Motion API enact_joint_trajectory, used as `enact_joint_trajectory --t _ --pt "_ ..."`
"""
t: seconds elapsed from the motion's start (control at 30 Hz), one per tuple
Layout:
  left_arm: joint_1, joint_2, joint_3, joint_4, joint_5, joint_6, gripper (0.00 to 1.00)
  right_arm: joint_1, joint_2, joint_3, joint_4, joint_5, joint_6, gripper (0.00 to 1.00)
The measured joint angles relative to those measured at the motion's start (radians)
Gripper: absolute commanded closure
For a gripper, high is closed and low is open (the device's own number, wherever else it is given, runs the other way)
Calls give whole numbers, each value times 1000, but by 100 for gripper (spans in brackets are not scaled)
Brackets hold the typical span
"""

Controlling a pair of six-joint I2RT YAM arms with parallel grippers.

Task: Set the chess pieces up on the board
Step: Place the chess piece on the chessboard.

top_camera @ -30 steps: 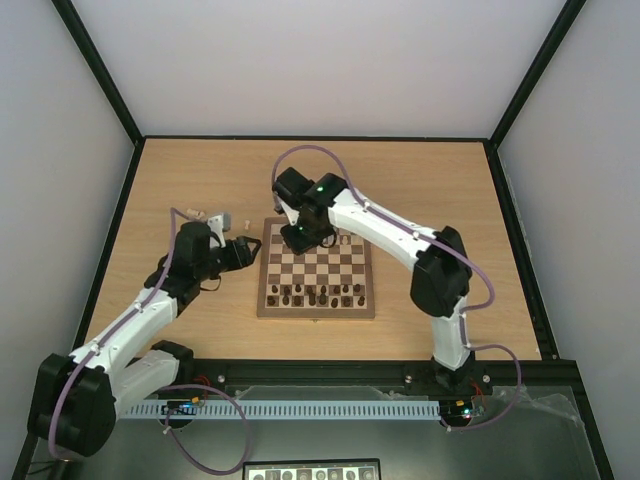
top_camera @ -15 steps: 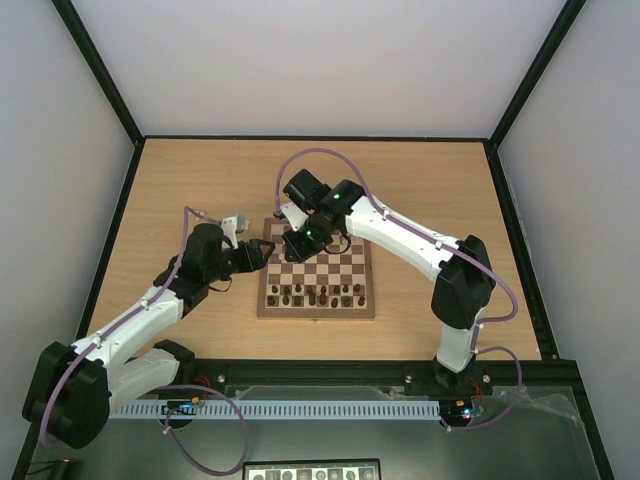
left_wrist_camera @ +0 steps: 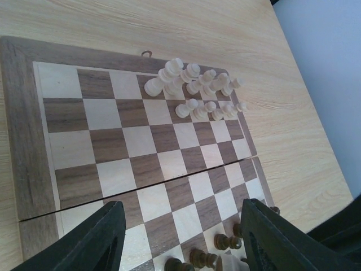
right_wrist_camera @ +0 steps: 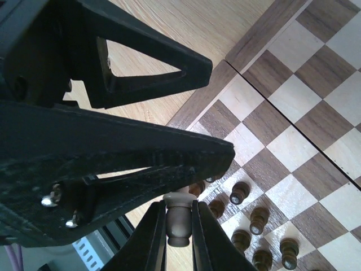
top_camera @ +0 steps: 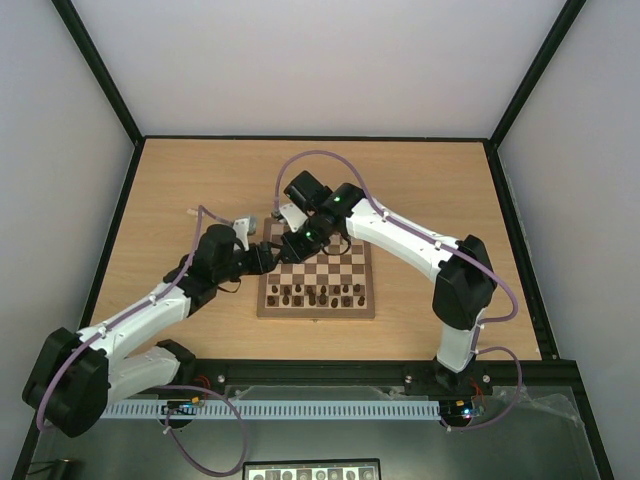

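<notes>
The board (top_camera: 316,313) lies mid-table. Pale cream chess pieces (left_wrist_camera: 197,93) stand bunched in two short rows at one corner of the board (left_wrist_camera: 22,141). In the top view they are mostly hidden under my right arm. Dark chessmen (top_camera: 310,293) fill the near rows. My left gripper (left_wrist_camera: 186,248) is open and empty, well above the board's left side (top_camera: 262,255). My right gripper (right_wrist_camera: 179,226) is shut on one small chess piece (right_wrist_camera: 179,221), held above the board's left edge (right_wrist_camera: 251,44). The piece is pale.
The left gripper's black fingers (right_wrist_camera: 141,62) fill the upper left of the right wrist view, very close to my right gripper (top_camera: 300,240). Dark chessmen (right_wrist_camera: 251,220) stand just below the held piece. Black frame rails border the table.
My left arm has swung right, bringing its open gripper from beside the board to its left edge. My right gripper shifted slightly toward it, still shut on the piece.
</notes>
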Motion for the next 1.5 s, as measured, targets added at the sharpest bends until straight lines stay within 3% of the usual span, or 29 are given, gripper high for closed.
enact_joint_trajectory --t 1.5 --pt "-24 15 2 75 -51 -10 46 -56 6 48 18 36 69 86"
